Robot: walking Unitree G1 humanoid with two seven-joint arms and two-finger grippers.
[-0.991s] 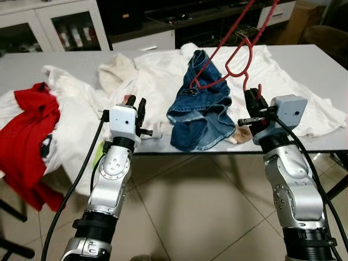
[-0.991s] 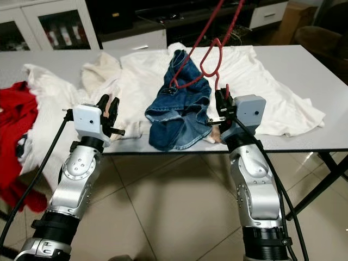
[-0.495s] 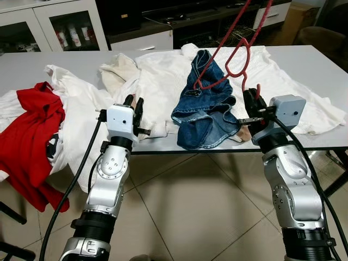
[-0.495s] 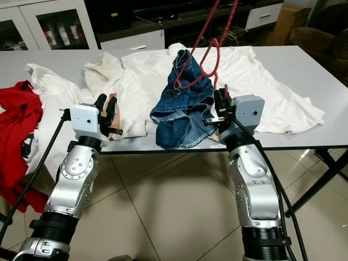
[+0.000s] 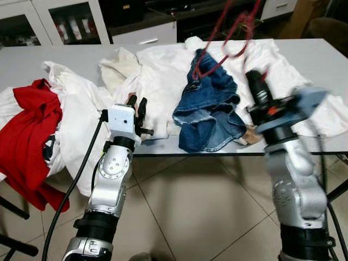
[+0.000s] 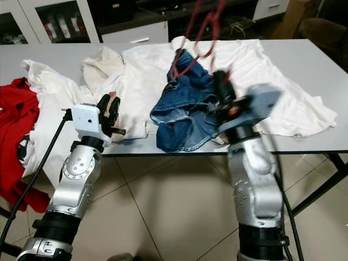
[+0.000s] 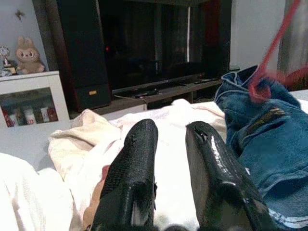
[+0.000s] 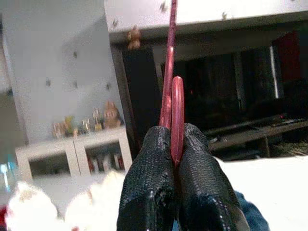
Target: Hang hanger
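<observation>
My right gripper is raised over the table's front edge, blurred by motion, and shut on the hook of a red wire hanger. In the right wrist view the black fingers pinch the hanger upright between them. The hanger leans up and away, in front of a blue denim garment that lies crumpled on the white clothes. My left gripper hovers at the front edge to the left of the denim, open by a narrow gap and holding nothing.
A grey table is covered with white garments. A red garment hangs off its left end. White glass-door cabinets and a dark TV unit stand behind. Tiled floor lies below, with a table leg at the right.
My right wrist has tilted and risen, swinging the hanger with it; that arm is now blurred. The left arm has stayed put. The camera has shifted slightly.
</observation>
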